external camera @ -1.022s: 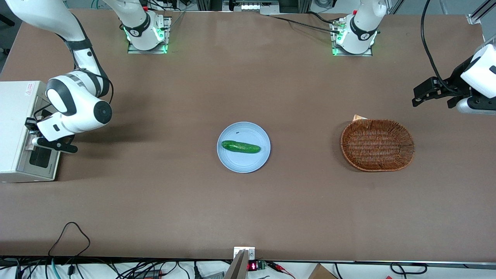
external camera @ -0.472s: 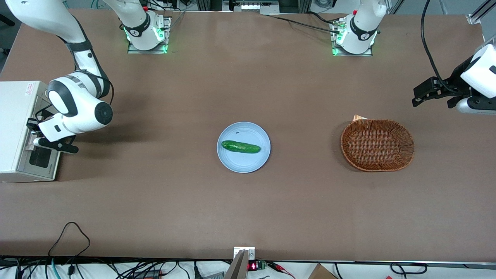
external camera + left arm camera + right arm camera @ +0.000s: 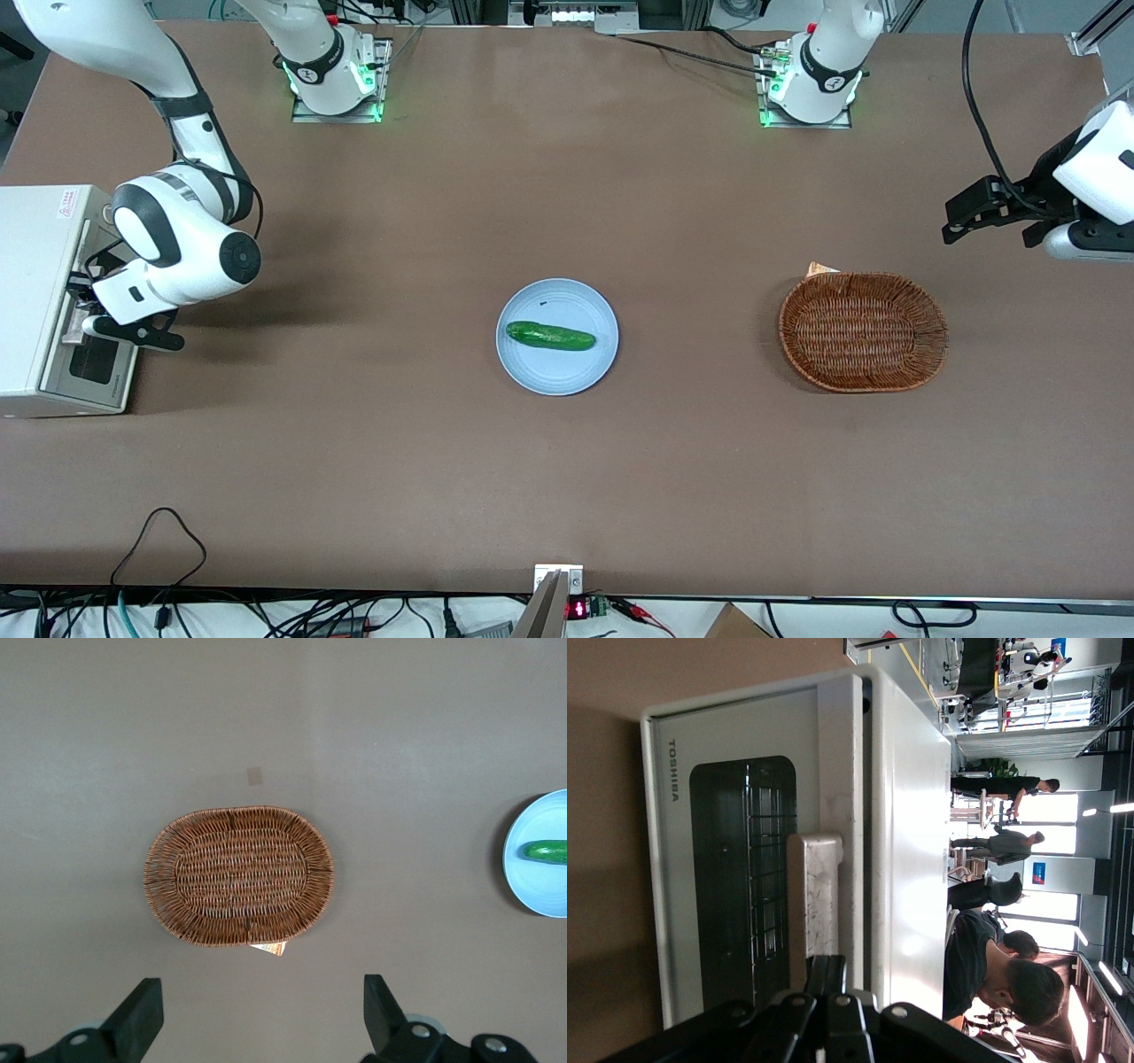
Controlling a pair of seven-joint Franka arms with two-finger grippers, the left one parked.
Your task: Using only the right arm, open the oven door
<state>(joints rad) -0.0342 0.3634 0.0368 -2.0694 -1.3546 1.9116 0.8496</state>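
- Your right arm (image 3: 182, 244) is showing glossy white shells, dark grey joint bands, a silver wrist ring and a black looping cable.
- Its gripper (image 3: 81, 306), at the oven's front, is showing black.
- Its base is glowing green.

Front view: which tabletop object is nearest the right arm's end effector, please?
The boxy cream-white oven: the black end effector is at its door; the others lie well away.
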